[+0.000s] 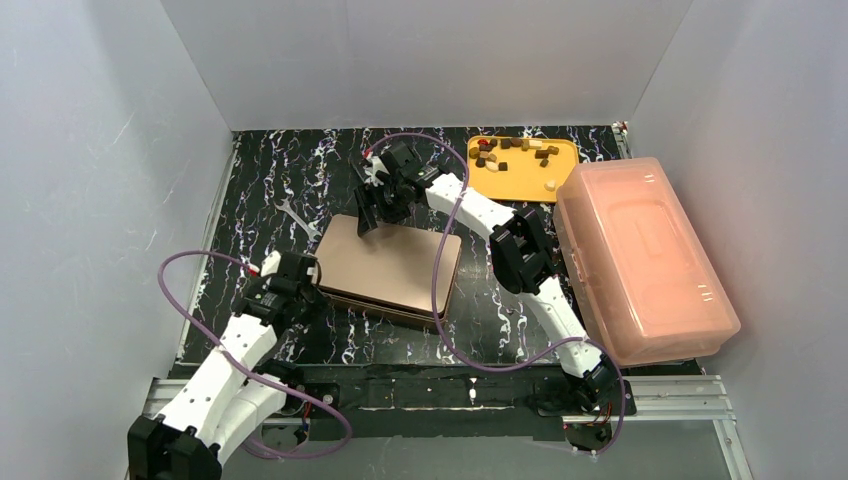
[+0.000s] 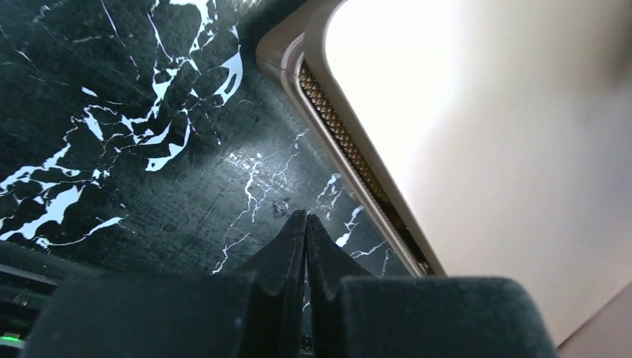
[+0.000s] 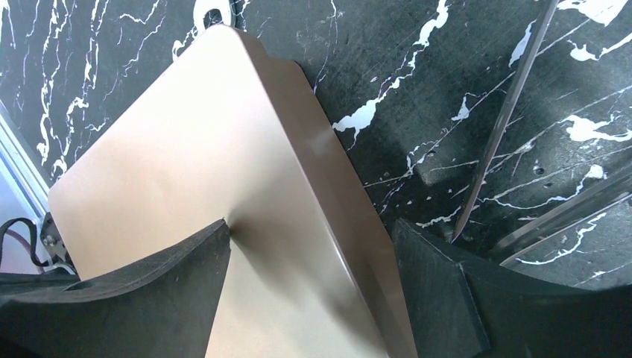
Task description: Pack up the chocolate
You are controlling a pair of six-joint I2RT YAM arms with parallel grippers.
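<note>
Top external view puts the flat copper-brown lid at the middle of the dark marbled table, seated on a shallow box whose rim just shows beneath it. The right gripper reaches to the lid's 11 o'clock corner with its jaws spread wide. One finger lies over the top face and the other hangs past the side edge, a straddle that looks meant for lifting the cover off. From the wrist view I cannot be sure either pad actually presses on the lid, so I take the jaws as open with nothing gripped.

The left gripper sits at the lid's 8 o'clock corner, pinched fully closed on nothing. Its tip is low over the table, just beside the box edge, probably to brace the box against sliding.

The chocolate is not packed yet. It lies scattered on a yellow tray at 1 o'clock from the lid, well apart from both grippers. It is a loose spread of tiny chunks, mostly dark brown with a few tan and cream-white ones.

A translucent pink bin stands closed at 3 o'clock.
</note>
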